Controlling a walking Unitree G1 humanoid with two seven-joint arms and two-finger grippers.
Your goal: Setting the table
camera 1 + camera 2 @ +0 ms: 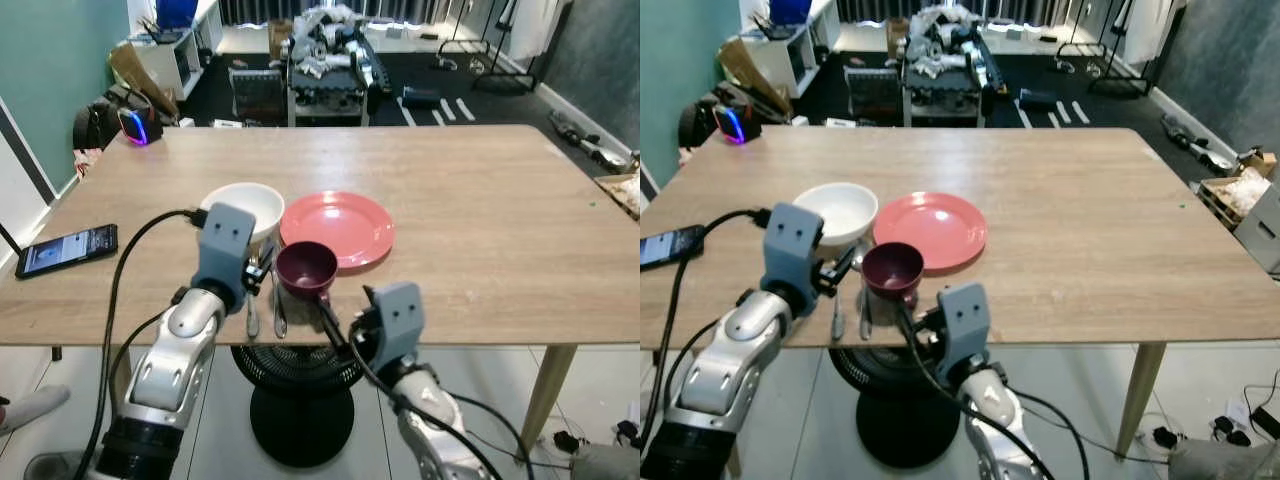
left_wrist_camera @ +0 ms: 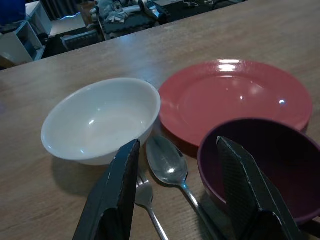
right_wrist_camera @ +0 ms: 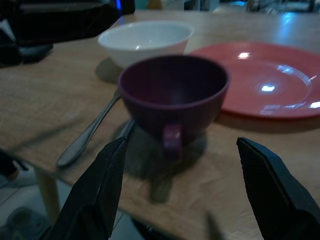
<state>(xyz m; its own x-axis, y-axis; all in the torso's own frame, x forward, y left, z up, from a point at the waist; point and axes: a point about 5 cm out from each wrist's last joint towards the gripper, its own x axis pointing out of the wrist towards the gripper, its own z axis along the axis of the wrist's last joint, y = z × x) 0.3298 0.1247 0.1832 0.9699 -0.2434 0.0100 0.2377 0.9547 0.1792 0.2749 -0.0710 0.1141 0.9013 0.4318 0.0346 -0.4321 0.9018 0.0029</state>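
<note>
In the lower centre of the left eye view, a dark purple ceramic cup [image 1: 306, 268] stands on the light wooden tabletop [image 1: 470, 210] close to its near edge, its handle turned toward the robot. The right claw [image 3: 175, 192] sits directly in front of that handle, its two black fingers spread wide and empty, the cup centred between them in the right wrist view. This arm looks the better placed for the cup: a straight push forward would bring the fingers either side of it.

The left claw [image 2: 175, 195] hovers just left of the cup, also open and empty, over a silver metal spoon [image 2: 172, 172] and a silver fork [image 2: 147, 200]. Both utensils lie with their long axes running from the near edge away toward the white round bowl [image 1: 243, 209], handles pointing to the robot.

The flat red round plate [image 1: 337, 228] lies just behind the cup and right of the bowl. The pieces are crowded together, so there is little side room around the cup; the wide bare tabletop to the right offers open space. A black phone [image 1: 66, 250] lies at the left edge.
</note>
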